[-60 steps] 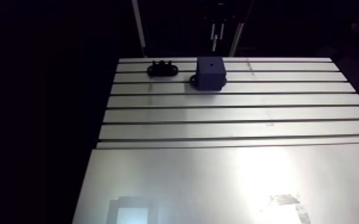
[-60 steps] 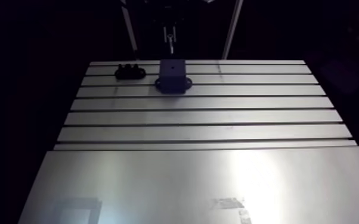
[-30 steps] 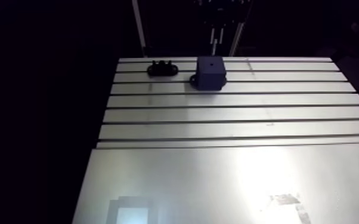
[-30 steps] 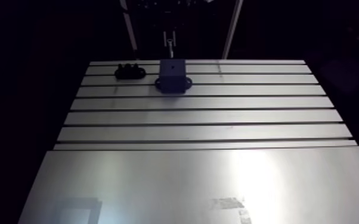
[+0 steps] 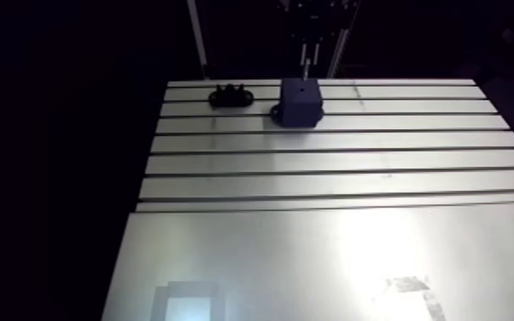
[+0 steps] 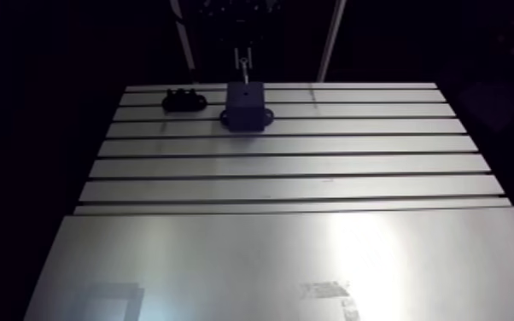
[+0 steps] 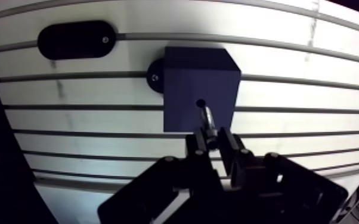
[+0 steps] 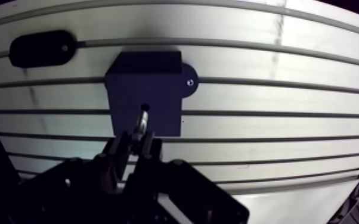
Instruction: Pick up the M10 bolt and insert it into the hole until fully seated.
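Note:
A dark blue block (image 7: 200,89) stands on the slotted table (image 5: 337,162), far from the arm camera, with a small round hole (image 7: 200,102) in its top face. In the wrist view my gripper (image 7: 213,134) is shut on the M10 bolt (image 7: 208,119), a silvery shank pointing down at the block. Its tip sits right at the hole; how deep it reaches I cannot tell. In the arm view the bolt (image 6: 242,61) hangs just above the block (image 5: 299,102), and the gripper body above it is lost in the dark.
A low black oval holder (image 7: 76,39) lies on the table beside the block, also seen as the holder (image 5: 230,96) in the arm view. Nearer the arm camera a smooth plate (image 5: 312,256) covers the table, with a tape patch (image 5: 410,286) on it.
The bolt has come down closer to the block's top. The arm view has shifted slightly with the arm; block and holder stay put.

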You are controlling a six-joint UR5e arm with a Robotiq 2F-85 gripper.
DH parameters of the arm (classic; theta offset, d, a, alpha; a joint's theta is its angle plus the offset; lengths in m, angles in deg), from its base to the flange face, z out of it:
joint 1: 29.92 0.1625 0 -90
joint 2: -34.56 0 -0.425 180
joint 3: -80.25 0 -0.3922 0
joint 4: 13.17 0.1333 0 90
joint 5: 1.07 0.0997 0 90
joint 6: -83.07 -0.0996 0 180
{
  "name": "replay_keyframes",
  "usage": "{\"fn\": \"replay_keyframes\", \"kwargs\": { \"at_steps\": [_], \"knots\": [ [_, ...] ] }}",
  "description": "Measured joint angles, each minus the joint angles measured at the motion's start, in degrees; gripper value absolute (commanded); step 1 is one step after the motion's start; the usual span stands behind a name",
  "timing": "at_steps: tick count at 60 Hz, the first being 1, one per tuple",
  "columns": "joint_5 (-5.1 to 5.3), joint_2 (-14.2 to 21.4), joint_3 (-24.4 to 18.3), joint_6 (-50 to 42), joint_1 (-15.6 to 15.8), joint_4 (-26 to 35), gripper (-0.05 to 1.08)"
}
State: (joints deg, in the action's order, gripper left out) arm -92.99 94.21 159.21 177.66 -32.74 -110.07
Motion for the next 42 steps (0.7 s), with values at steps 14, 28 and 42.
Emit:
{"fn": "replay_keyframes", "kwargs": {
  "at_steps": [14,28,42],
  "knots": [
    [0.05,-0.24,0.09,0.18,-0.06,-0.85,1.08],
    [0.12,-0.33,0.10,0.27,-0.08,-0.89,1.08],
    [0.17,-0.38,0.20,0.29,-0.08,-0.86,1.08]
  ]
}}
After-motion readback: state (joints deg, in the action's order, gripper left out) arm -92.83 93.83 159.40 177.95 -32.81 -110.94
